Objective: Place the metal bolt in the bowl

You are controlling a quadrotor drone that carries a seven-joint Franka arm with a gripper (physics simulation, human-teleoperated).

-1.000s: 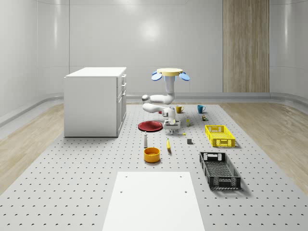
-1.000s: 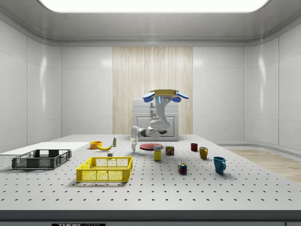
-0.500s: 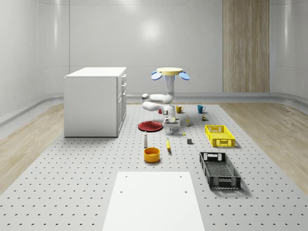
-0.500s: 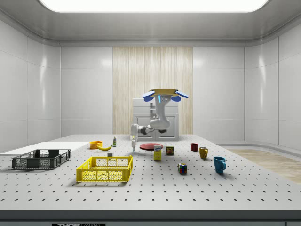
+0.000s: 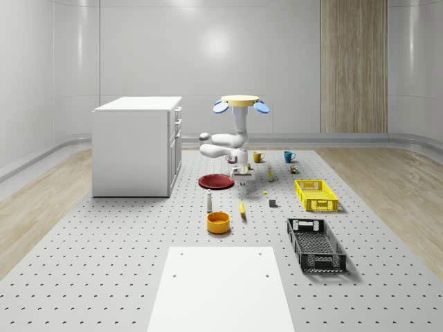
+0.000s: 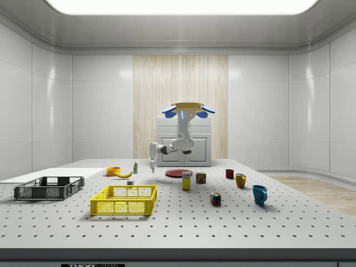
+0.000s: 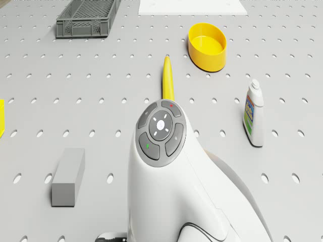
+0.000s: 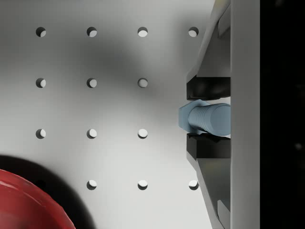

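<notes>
Lab: perforated table (image 5: 104,277); bare white panelled walls (image 5: 138,55)

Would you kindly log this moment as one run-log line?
drone: hovering above table near red plate | gripper: shut on metal bolt, clear of table | bowl: holds nothing | phase: carrying

Bolt (image 8: 202,117): pale blue-grey. Bowl (image 7: 207,46): yellow-orange. Plate (image 5: 216,181): dark red. Banana (image 7: 167,78): yellow. Crates: one yellow (image 5: 315,195), one dark grey (image 5: 315,244) (both lattice-walled). Table (image 5: 104,263): light grey, dotted with holes. Block (image 7: 67,176): plain grey.
</notes>
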